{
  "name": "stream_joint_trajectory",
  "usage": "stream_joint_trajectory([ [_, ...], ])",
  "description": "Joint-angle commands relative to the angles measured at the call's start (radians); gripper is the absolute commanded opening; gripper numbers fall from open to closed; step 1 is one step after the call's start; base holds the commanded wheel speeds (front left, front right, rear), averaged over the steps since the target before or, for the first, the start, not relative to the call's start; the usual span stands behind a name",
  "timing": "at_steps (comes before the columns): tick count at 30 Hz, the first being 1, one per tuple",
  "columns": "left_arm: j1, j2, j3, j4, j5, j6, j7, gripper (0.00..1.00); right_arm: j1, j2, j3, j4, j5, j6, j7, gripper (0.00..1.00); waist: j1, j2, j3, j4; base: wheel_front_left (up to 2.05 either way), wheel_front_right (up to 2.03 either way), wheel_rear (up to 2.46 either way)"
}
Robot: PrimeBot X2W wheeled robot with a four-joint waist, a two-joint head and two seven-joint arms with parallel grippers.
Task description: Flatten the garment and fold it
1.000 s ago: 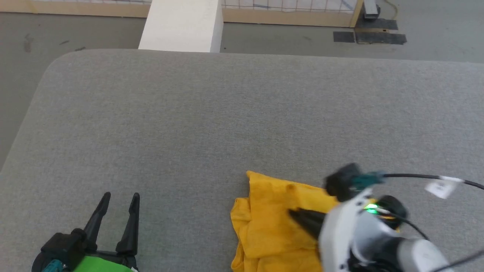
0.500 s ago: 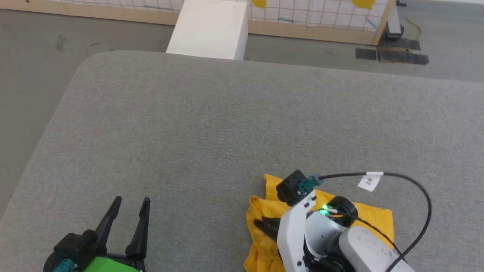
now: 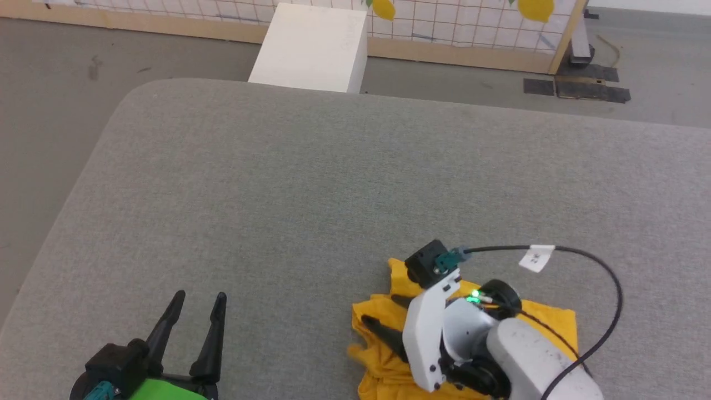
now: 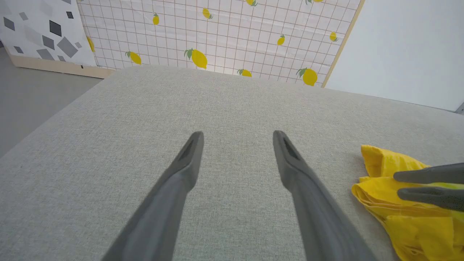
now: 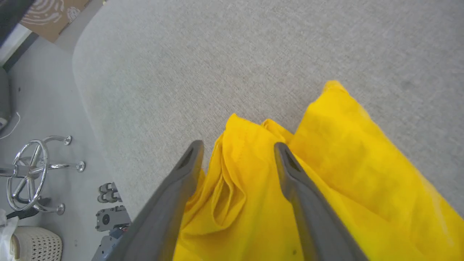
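Garment (image 5: 362, 163): plain yellow, creased, seemingly folded in layers.

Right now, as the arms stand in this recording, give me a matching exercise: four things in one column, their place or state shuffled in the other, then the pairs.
Column one
1. left gripper
2. right gripper
3. yellow garment
4. white block

Column two
A. bunched up on the near right part of the grey table
B. open, fingers straddling a yellow fold
C. open above bare grey surface
D. beyond the table's far edge

Pairs: 1-C, 2-B, 3-A, 4-D
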Motion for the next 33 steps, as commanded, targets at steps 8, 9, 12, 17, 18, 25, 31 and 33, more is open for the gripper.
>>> stream_joint_trajectory([
  [8, -0.006, 0.009, 0.007, -0.018, -0.018, 0.01, -0.001, 1.0, 0.073, -0.113, -0.196, -0.248, -0.067, -0.001, 0.016, 1.0, 0.0, 0.0, 0.017, -0.062, 0.0, 0.0, 0.0],
  [9, -0.006, 0.01, 0.009, -0.021, -0.018, 0.01, -0.002, 1.0, 0.103, -0.117, -0.241, -0.287, -0.088, -0.001, 0.015, 1.0, 0.0, 0.0, 0.02, -0.069, 0.0, 0.0, 0.0],
  [12, -0.006, 0.013, 0.011, -0.026, -0.019, 0.011, -0.002, 1.0, 0.196, -0.112, -0.354, -0.39, -0.141, -0.001, 0.02, 1.0, 0.0, 0.0, 0.029, -0.085, 0.0, 0.0, 0.0],
  [17, -0.003, 0.018, 0.018, -0.031, -0.025, 0.012, -0.003, 1.0, 0.372, -0.074, -0.515, -0.533, -0.208, -0.001, 0.078, 1.0, 0.0, 0.0, 0.045, -0.114, 0.0, 0.0, 0.0],
  [18, -0.003, 0.02, 0.019, -0.031, -0.026, 0.011, -0.003, 1.0, 0.4, -0.068, -0.531, -0.551, -0.216, -0.001, 0.091, 1.0, 0.0, 0.0, 0.048, -0.118, 0.0, 0.0, 0.0],
  [25, -0.01, 0.034, 0.019, -0.035, -0.035, 0.007, -0.003, 1.0, 0.533, -0.003, -0.597, -0.605, -0.224, -0.001, 0.134, 1.0, 0.0, 0.0, 0.071, -0.134, 0.0, 0.0, 0.0],
  [31, -0.02, 0.05, 0.014, -0.035, -0.039, 0.004, -0.002, 1.0, 0.532, 0.027, -0.629, -0.54, -0.192, -0.001, 0.109, 1.0, 0.0, 0.0, 0.079, -0.125, 0.0, 0.0, 0.0],
  [33, -0.022, 0.056, 0.014, -0.035, -0.041, 0.004, -0.001, 1.0, 0.52, 0.031, -0.644, -0.5, -0.174, -0.001, 0.097, 1.0, 0.0, 0.0, 0.08, -0.12, 0.0, 0.0, 0.0],
])
